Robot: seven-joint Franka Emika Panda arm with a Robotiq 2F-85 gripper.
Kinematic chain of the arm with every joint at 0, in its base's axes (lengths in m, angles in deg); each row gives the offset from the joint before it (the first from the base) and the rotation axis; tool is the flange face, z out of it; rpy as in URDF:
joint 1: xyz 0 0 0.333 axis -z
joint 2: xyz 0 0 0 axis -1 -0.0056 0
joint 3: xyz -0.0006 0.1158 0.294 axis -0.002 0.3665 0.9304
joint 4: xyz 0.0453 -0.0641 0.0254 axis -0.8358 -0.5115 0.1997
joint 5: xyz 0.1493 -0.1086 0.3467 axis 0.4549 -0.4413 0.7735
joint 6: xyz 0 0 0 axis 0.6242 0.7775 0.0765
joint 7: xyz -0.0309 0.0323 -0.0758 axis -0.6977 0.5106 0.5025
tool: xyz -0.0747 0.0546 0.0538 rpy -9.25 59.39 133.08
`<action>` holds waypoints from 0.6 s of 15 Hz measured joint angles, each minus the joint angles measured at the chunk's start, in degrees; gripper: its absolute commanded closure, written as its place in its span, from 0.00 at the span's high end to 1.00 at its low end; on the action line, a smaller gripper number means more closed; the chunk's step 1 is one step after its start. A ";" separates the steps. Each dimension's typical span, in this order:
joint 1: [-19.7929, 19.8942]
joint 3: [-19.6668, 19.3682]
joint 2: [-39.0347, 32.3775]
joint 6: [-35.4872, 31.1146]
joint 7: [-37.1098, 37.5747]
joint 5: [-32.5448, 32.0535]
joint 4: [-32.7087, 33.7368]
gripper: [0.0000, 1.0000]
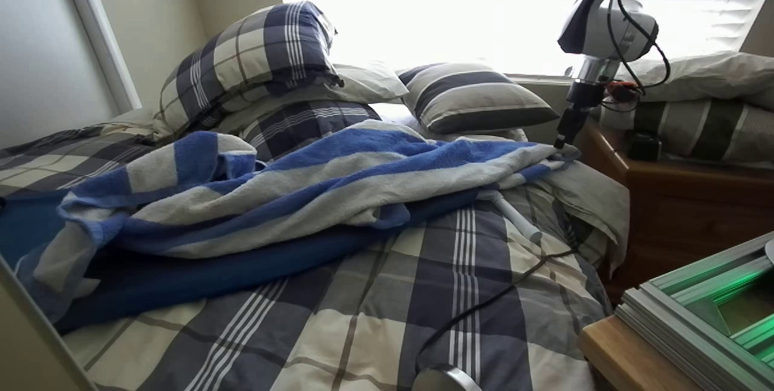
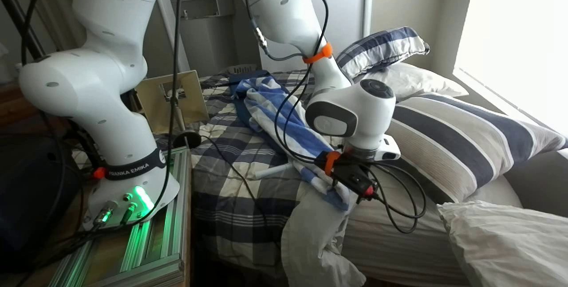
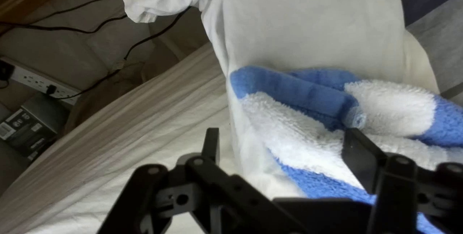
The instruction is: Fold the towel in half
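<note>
Over the plaid bedspread (image 1: 375,300), the towel (image 1: 314,188) lies rumpled; your gripper (image 3: 282,136) stands at its narrow end, jaws parted to either side of an edge, presumably so you can pinch and fold it.

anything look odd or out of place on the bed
Yes: a white tube sticks out at the edge of the striped towel, over the plaid bedspread. It looks odd because a tube rarely belongs among soft cloth; what it is part of can't be seen.
</note>
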 measured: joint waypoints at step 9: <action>0.43 0.99 -0.73 2.25 -0.58 -3.77 0.25 0.00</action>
